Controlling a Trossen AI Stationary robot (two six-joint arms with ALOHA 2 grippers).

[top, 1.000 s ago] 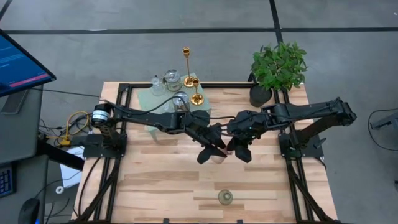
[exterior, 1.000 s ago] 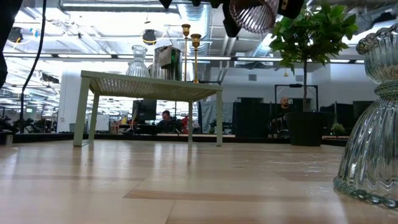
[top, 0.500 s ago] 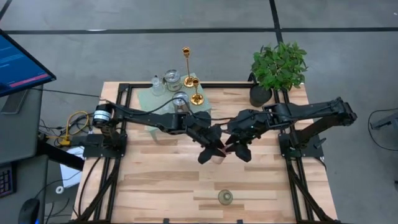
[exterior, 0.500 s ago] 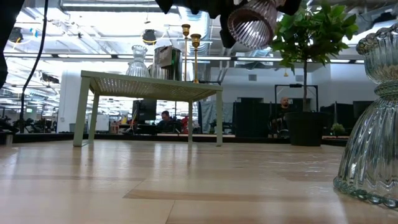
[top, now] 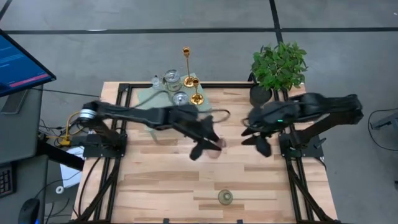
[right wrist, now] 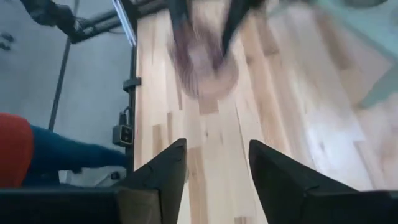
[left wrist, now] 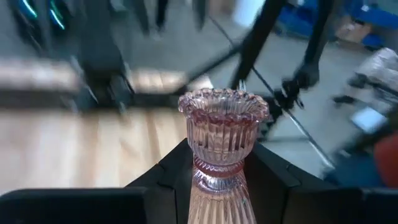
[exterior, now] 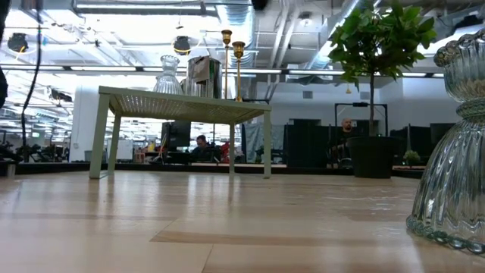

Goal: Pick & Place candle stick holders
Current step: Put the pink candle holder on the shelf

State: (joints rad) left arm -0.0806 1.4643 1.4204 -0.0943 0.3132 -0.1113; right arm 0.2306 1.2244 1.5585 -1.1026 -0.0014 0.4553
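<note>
The wooden table (top: 155,180) carries a mint-green rack (top: 152,99) at its far edge. Over mid-table, the motion-blurred left gripper (top: 207,147) clamps a pink glass holder (left wrist: 222,134). The right gripper (top: 260,142), to its right, hangs spread and empty.

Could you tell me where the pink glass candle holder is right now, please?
The pink glass holder is gripped upright in the left claw, above the middle of the table in the high view, with the right claw apart and empty.

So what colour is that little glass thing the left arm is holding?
Pink ribbed glass: the candle holder sits in the left pincer, shown best in the left wrist view.
</note>
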